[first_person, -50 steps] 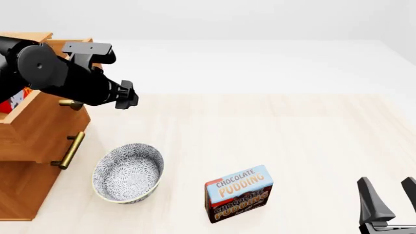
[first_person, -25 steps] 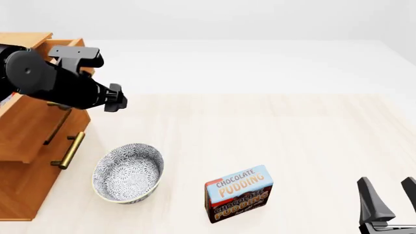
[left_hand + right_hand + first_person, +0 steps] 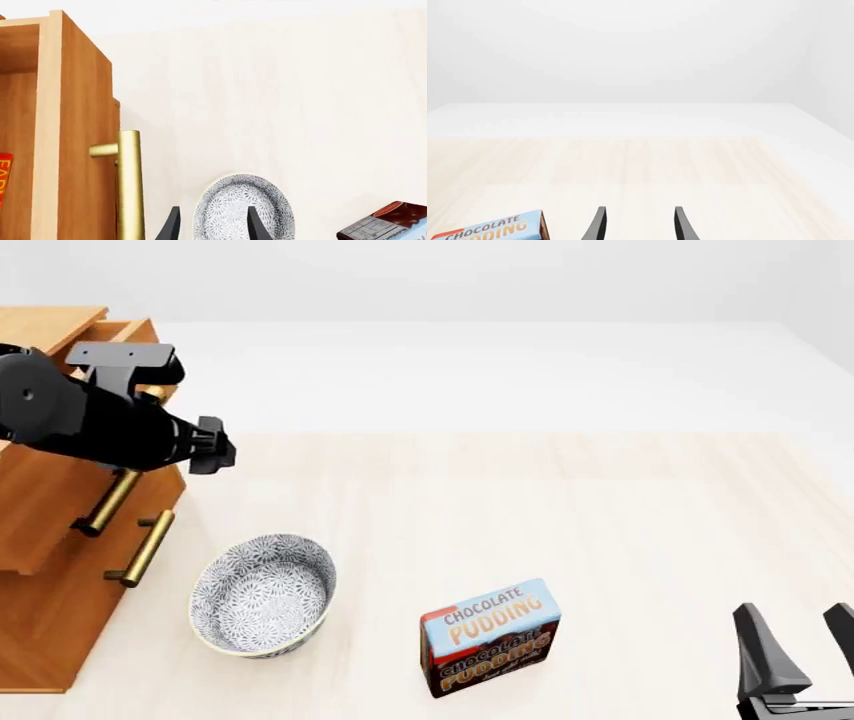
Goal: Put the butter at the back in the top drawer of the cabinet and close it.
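Flanking left end effector (image 3: 209, 226), fingers spread, empty: top drawer (image 3: 80, 150) handle, patterned bowl (image 3: 244, 210) beyond.

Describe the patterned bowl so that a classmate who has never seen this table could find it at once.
Start at the wooden cabinet on the table's left side. Just to its right, near the front edge, sits the bowl, with the chocolate pudding box further right. It is the only round, open item, grey-and-white patterned.

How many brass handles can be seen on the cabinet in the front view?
3. One handle hangs on the top drawer, partly behind the left arm; the others are on the drawers beneath.
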Motion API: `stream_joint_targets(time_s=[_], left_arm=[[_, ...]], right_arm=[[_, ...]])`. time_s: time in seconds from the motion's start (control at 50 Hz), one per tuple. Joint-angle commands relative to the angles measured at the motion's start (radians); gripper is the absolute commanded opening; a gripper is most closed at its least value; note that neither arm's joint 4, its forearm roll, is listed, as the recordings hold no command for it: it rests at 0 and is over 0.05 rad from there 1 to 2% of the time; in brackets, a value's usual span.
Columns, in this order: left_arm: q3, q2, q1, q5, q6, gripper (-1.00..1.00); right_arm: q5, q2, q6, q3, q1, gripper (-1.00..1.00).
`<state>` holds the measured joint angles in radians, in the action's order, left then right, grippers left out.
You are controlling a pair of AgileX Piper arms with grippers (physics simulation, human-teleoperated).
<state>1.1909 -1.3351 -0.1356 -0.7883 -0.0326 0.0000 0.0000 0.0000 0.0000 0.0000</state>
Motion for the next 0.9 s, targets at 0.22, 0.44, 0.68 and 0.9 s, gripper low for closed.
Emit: stream_joint_targets(time_s=[0.22,0.44,0.68,0.9], left_arm=[[-0.016,0.015,0.080,0.006,0.041,1.00],[-0.001,0.000,0.109,0.013,0.029,1.00],[0.010,-0.021,0.141,0.032,0.045,1.00],[0.009,-0.030,0.191,0.047,0.062,1.00]], right_arm=[[0.000,0.000,0.000,0.000,0.000,1.00],[0.000,0.000,0.000,0.000,0.000,1.00],[0.000,0.000,0.000,0.000,0.000,1.00],[0.000,0.000,0.000,0.000,0.000,1.00]])
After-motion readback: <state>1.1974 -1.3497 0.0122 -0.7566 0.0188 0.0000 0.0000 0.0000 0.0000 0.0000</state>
